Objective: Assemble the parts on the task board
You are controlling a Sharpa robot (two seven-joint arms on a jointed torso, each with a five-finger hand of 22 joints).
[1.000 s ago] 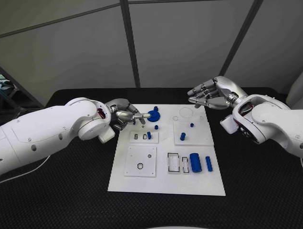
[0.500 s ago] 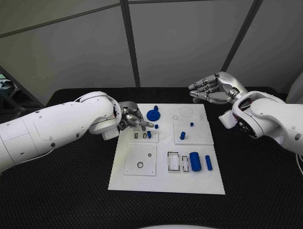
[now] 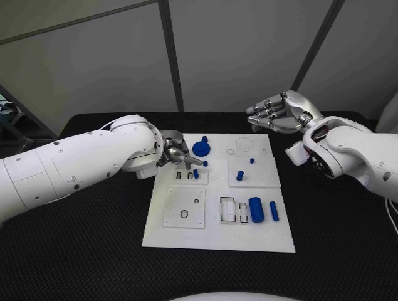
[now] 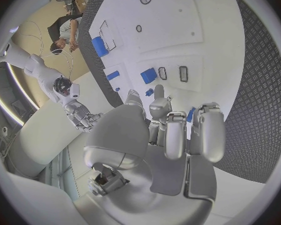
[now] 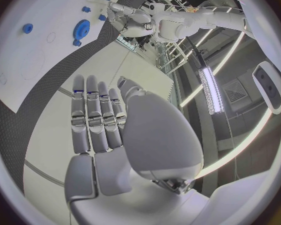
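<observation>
Reaching over the upper left of the white task board [image 3: 219,235], the robot's left hand [image 3: 180,155] hovers with fingers bent downward beside the blue gear [image 3: 202,149]; from the head view it cannot be told whether anything is pinched between them, and the left wrist view shows the fingers curled over the board with no part plainly held. The right hand [image 3: 278,113] hangs in the upper right of the frame, beyond the board's far edge, fingers extended side by side and holding nothing.

Small blue pegs [image 3: 239,175] stand in the board's centre-right plate, a larger blue cylinder [image 3: 256,211] and a slimmer blue piece [image 3: 274,211] lie lower right, and another small blue part [image 3: 195,176] sits just below the left hand's fingertips.

The risk, by this reading, lies in crowding: the left hand works close to the gear and several loose pieces, so a lowering finger could nudge a neighbouring peg out of its seat, or tip a part rather than seat it squarely.
</observation>
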